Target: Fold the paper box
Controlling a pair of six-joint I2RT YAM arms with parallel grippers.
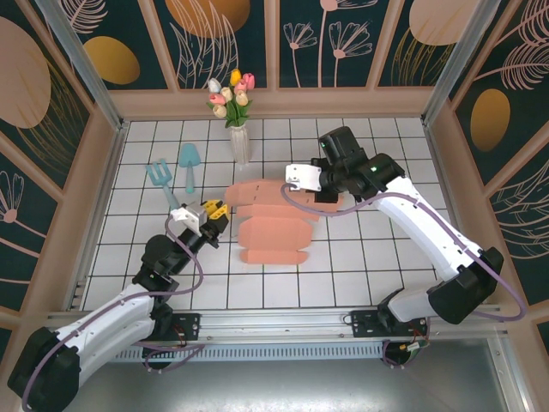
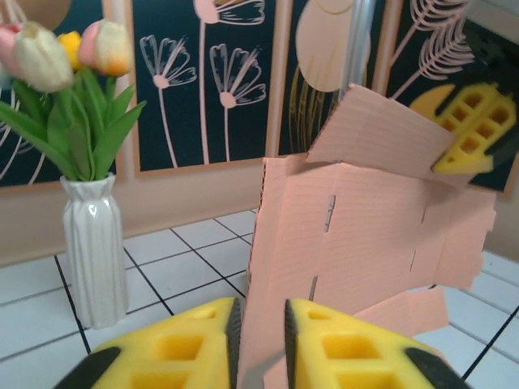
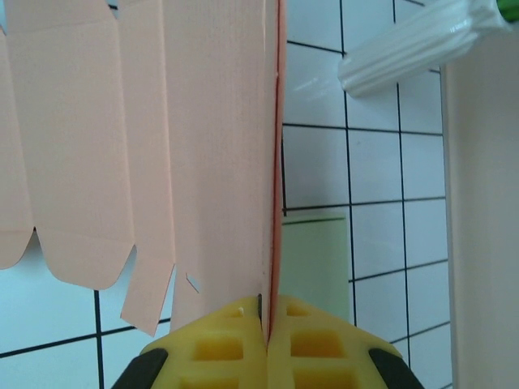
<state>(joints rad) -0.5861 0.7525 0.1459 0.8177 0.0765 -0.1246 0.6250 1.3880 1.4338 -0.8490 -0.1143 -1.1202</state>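
The paper box [image 1: 274, 227] is a pink, partly folded cardboard blank held up above mid-table, with a flap raised at its far end. My left gripper [image 1: 214, 216] is at the box's left edge. In the left wrist view an upright panel of the box [image 2: 365, 235] stands between the yellow fingers of the left gripper [image 2: 259, 316], whose jaws are slightly parted. My right gripper [image 1: 319, 190] is at the far right of the box. In the right wrist view the right gripper [image 3: 266, 312] is shut on the edge of a pink panel [image 3: 162, 146]. Its yellow finger [image 2: 470, 130] shows pinching the raised flap.
A white vase of tulips [image 1: 239, 142] stands just behind the box, close to both grippers [image 2: 93, 251]. Two teal toy garden tools [image 1: 171, 176] lie at the back left. Wooden walls [image 1: 274, 105] enclose the tiled table.
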